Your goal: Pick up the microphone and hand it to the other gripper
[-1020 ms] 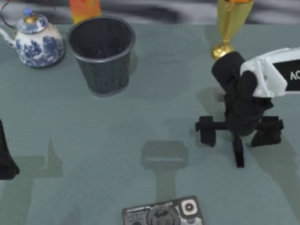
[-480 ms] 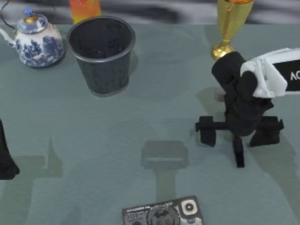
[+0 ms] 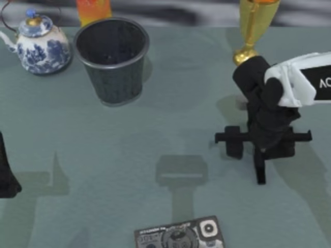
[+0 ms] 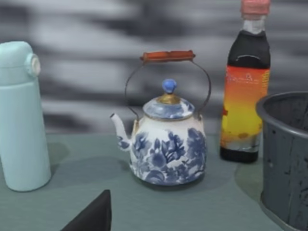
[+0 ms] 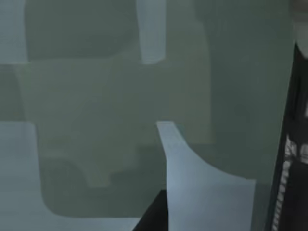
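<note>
Right claw (image 3: 261,138) covering microphone's head; only black handle (image 3: 259,168) showing below it. Claw's grip hidden under wrist. Left arm (image 3: 6,173) getting cut by left edge. Trophy (image 3: 252,26) and sauce bottle (image 3: 93,9) losing tops at far edge. Patterned box (image 3: 180,235) cropped at near edge.

Even, fairly dim light falls from above onto the grey-green worktop (image 3: 155,119), where soft-edged darker shadows of the arms lie across its middle, the bin (image 3: 112,57) throws a faint shadow to its right, no glare shows, and the striped backdrop behind the teapot (image 4: 166,142) is blurred.
</note>
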You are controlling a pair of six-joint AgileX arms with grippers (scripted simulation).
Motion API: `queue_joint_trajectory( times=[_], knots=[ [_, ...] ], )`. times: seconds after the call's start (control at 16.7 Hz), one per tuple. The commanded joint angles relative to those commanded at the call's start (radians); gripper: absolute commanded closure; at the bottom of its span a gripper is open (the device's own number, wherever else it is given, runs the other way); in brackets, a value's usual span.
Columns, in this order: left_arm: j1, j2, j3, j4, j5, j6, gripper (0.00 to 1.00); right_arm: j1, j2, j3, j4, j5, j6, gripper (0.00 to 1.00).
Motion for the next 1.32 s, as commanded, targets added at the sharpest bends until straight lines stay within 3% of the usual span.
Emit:
queue_joint_trajectory(
  times=[0.48, 0.78, 1.02, 1.32],
  knots=[
    [0.000, 0.000, 0.000, 0.000, 0.000, 0.000, 0.00, 0.000, 0.000, 0.000, 0.000, 0.000, 0.000, 1.00],
    [0.000, 0.000, 0.000, 0.000, 0.000, 0.000, 0.00, 0.011, -0.068, 0.014, 0.045, -0.034, -0.013, 1.00],
    [0.000, 0.000, 0.000, 0.000, 0.000, 0.000, 0.00, 0.013, -0.111, -0.037, 0.257, -0.093, -0.075, 1.00],
    [0.000, 0.000, 0.000, 0.000, 0.000, 0.000, 0.00, 0.012, -0.180, -0.156, 0.679, -0.199, -0.188, 1.00]
  ],
)
